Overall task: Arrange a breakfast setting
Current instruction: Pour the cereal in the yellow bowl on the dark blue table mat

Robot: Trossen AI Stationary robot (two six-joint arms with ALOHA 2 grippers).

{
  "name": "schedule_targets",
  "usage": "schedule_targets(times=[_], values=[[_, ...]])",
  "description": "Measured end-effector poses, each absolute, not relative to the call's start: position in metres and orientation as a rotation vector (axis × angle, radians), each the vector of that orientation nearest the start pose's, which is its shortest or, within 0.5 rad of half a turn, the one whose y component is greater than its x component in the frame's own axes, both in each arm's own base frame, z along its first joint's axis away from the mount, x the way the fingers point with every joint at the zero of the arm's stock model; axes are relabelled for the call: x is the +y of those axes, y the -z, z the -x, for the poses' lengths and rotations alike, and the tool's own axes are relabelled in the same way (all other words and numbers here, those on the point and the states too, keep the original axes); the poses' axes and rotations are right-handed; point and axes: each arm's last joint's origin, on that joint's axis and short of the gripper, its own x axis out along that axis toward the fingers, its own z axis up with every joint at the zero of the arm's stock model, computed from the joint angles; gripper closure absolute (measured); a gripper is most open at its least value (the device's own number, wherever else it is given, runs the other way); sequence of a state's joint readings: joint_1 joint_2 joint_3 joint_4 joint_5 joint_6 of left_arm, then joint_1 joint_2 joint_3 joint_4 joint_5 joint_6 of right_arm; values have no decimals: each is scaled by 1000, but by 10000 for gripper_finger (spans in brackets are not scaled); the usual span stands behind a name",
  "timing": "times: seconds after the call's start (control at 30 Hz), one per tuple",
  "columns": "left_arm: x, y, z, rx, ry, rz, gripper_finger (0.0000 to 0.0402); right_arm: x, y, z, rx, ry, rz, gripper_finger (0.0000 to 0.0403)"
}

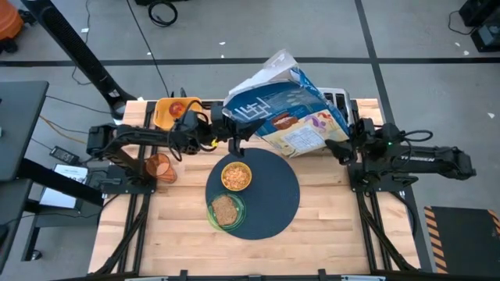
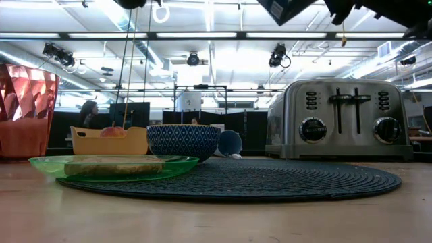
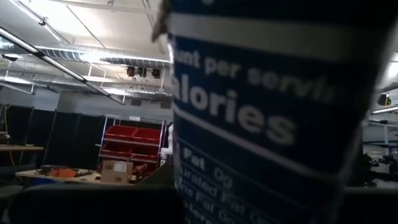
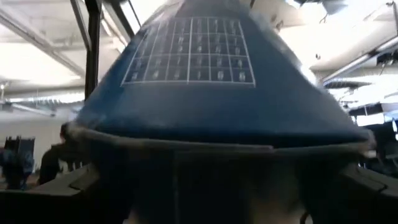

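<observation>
A large blue cereal box point(image 1: 281, 109) hangs slanted above the table's far side, its white inner bag open at the far end. My left gripper point(image 1: 234, 134) is shut on the box's left end. My right gripper point(image 1: 341, 148) stands open at its right end point(image 4: 186, 93), one finger on each side; whether they touch it, I cannot tell. On the round dark mat point(image 1: 273, 195) stand a bowl of cereal point(image 1: 236, 176) and a green plate with toast point(image 1: 226, 210). An orange tumbler point(image 1: 160, 168) stands left of the mat. My left gripper holds the cereal box by its left end point(image 1: 241, 123), coming from the table's left and slanting upward. Its fingers are hidden in its wrist view, which the box's printed side panel point(image 3: 261, 124) partly covers. The box is lifted clear of the table.
A silver toaster point(image 2: 337, 118) stands at the far right, mostly under the box in the high view. A yellow tray point(image 1: 176, 112) with a red apple point(image 1: 178, 108) sits far left. A blue cup point(image 2: 229, 143) lies behind the bowl point(image 2: 183, 140).
</observation>
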State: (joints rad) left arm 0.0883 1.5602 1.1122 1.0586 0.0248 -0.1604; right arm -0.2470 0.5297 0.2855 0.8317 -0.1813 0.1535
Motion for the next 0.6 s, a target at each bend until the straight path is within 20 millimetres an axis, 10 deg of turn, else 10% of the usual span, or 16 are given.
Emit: schedule_targets(times=[0.3, 0.6], values=[[26, -397, -310, -474, -12, 76, 313, -21, -286, -110, -260, 10, -102, 4], [13, -415, -272, -327, 60, 59, 313, -10, -323, -84, 149, 26, -244, 13]])
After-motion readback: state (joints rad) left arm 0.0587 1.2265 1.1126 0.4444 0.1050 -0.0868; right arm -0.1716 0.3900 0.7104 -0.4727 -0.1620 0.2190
